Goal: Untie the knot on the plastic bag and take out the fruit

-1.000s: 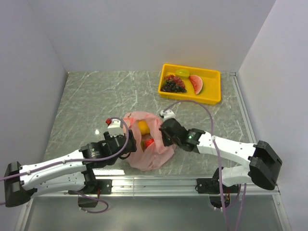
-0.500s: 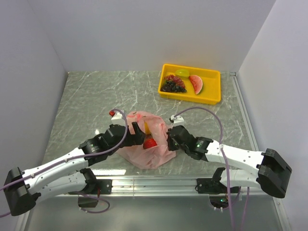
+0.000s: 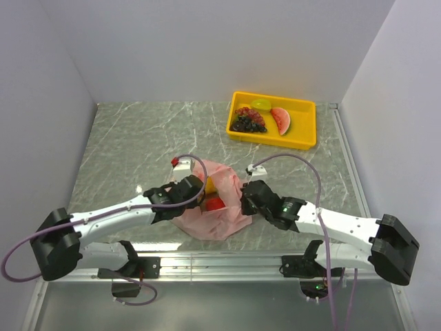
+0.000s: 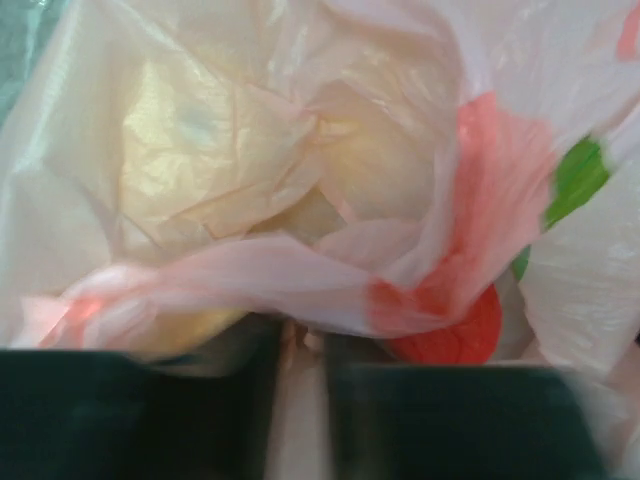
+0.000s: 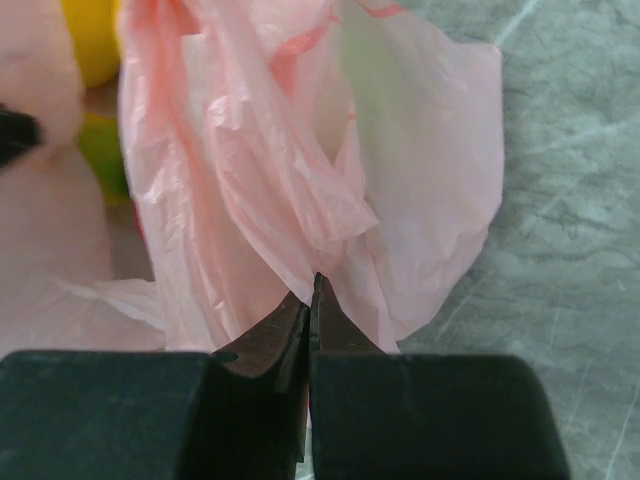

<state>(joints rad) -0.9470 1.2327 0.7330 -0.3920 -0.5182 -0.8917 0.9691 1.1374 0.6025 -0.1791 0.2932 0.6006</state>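
Fingertips of the right gripper [image 5: 311, 290] are pressed together on a gathered fold of the plastic bag [image 5: 300, 170]. Jaws of the left gripper [image 4: 303, 345] stand close at the bag's mouth, closing on pink film. A red fruit [image 4: 450, 335], a yellow fruit [image 5: 90, 40] and a green fruit [image 5: 105, 155] sit inside. The bag lies mid-width on the tabletop [image 3: 124, 138], toward its near edge. A yellow tray [image 3: 275, 141] occupies the far right corner.

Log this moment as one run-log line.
right end effector: shut on plastic bag | left end effector: at bag mouth, grip unclear | red fruit: inside bag
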